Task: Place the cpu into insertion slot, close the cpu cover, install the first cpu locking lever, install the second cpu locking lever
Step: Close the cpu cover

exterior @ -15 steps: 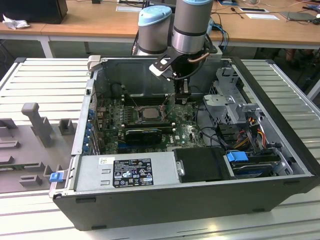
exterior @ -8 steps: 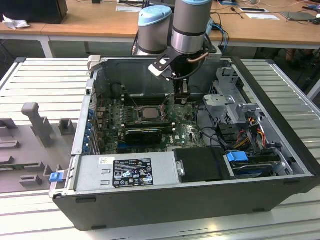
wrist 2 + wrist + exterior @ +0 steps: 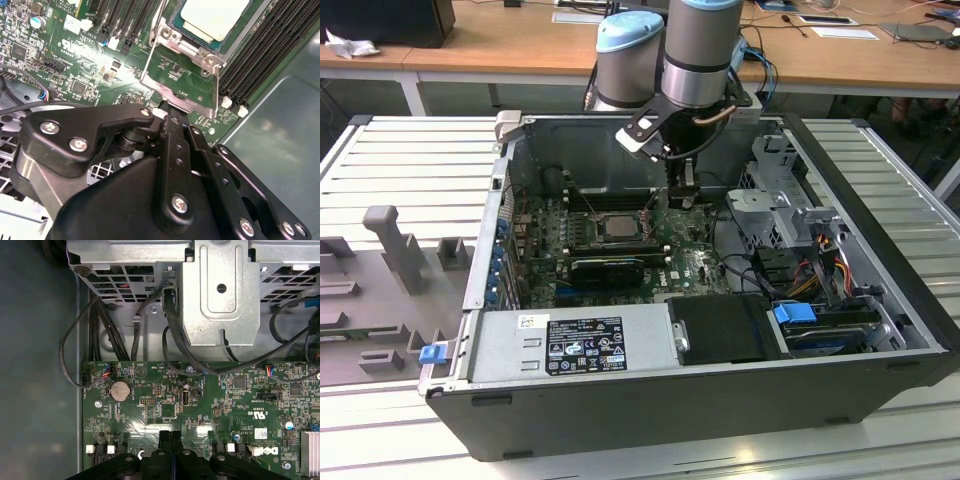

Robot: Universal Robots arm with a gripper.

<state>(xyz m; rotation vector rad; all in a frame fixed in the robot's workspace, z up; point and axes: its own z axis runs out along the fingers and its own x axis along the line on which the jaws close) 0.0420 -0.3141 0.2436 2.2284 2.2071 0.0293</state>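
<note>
1. The black two-finger gripper reaches down into the open dark grey metal computer case, just to the exterior view's right of the socket. In both wrist views its fingers are pressed together, with nothing visible between them.
2. The pale beige-silver, flat square cpu sits in the square black-and-silver-rimmed insertion slot, towards the far side of the green circuit board.
3. The thin silver-grey metal cpu cover stands open, tilted up off the chip on the gripper's side, with green board showing through the cut-out.
4. The fingertips are at the raised cover's free edge. Whether they touch it, I cannot tell.
5. Risks, as I judge them:
   - The closed tips could slip off the cover's thin edge and strike the board's small parts.
   - A cover closed askew could load the chip unevenly.
   - The long black memory slots stand close beside the socket, so a sideways skid could hit their white latches.
</note>
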